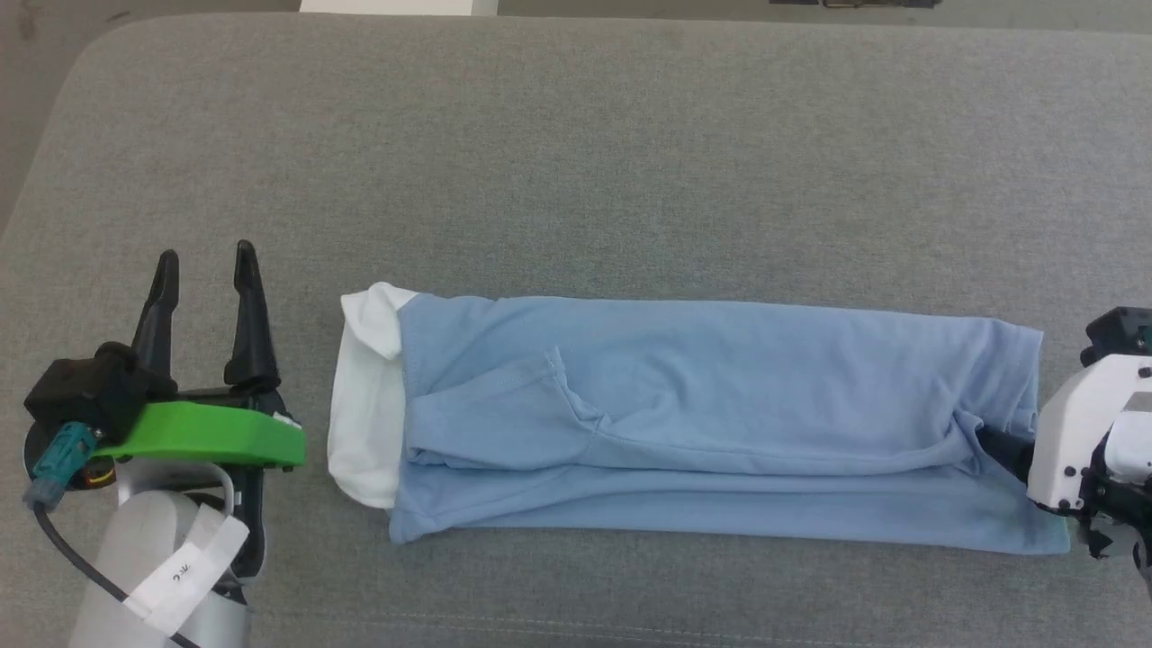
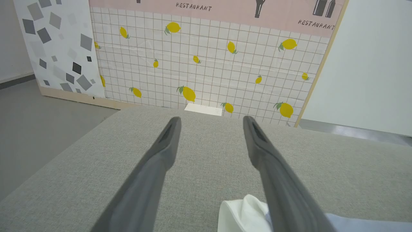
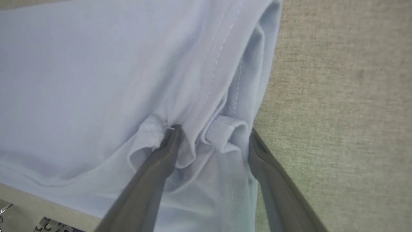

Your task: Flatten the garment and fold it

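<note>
The soft, light garment [image 1: 720, 396] seemed best gripped at its bunched hem, which the right pincer [image 3: 214, 132] straddled with fingers apart; the left pincer [image 1: 205, 252] was spread too.

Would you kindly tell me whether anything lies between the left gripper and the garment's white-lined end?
Nothing visible does. The left gripper stands open beside the garment, with only bare grey cushion between them. At the opposite end, the right gripper is open, its fingers at a bunched fold.
</note>
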Controlling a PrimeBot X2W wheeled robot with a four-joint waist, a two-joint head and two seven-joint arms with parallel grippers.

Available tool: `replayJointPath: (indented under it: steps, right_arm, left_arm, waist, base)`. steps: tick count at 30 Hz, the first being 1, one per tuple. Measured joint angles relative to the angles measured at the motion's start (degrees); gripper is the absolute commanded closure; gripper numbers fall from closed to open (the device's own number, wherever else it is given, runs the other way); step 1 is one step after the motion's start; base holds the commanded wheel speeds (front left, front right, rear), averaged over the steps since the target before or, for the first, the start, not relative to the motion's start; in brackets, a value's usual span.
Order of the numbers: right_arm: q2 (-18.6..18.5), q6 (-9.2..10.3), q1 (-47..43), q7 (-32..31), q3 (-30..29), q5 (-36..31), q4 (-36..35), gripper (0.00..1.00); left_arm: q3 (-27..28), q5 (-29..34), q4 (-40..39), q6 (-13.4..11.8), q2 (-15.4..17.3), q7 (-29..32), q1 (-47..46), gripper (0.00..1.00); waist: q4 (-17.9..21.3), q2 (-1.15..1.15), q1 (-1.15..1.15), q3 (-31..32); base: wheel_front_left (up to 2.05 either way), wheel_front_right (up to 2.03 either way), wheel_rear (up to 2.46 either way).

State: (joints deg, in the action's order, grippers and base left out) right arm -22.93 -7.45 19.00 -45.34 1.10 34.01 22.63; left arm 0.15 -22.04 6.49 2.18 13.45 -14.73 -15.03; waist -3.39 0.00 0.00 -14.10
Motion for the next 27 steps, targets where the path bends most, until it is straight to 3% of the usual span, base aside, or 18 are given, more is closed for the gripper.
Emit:
replayJointPath:
  steps: [1,3,13,18,27]
  right_arm:
    - [-0.12,-0.01,0.16,-0.53,0.03,0.13,0.18,0.60]
    - [-0.24,-0.02,0.46,-1.04,0.03,0.12,0.38,1.00]
    - [0.21,-0.29,1.16,-1.46,-4.23,-2.98,2.47,1.00]
    - [-0.51,-0.42,2.19,-0.93,-10.54,-7.30,5.39,1.00]
    - [-1.77,-0.16,2.21,-0.96,-23.50,-20.85,8.06,1.00]
  left_arm:
    - [0.20,0.21,0.18,0.29,-0.30,-0.01,0.01,0.00]
    - [0.56,0.87,0.37,0.60,-0.70,-0.01,0.01,0.00]
    - [2.16,2.68,0.88,2.15,-2.04,-0.01,0.02,0.00]
    - [2.54,3.13,1.33,2.76,-2.45,-0.01,0.07,0.00]
    - [2.83,3.43,2.44,3.39,-3.11,-0.01,0.69,0.00]
  waist:
    - [-0.05,0.00,0.00,0.01]
    - [-0.13,0.00,0.00,0.00]
    - [-0.19,0.00,0.00,0.09]
    - [-0.23,0.00,0.00,0.44]
    - [-0.12,0.00,0.00,1.61]
  base:
    - [0.00,0.00,0.00]
    - [0.00,0.00,0.00]
    - [0.00,0.00,0.00]
    - [0.00,0.00,0.00]
    - [0.00,0.00,0.00]
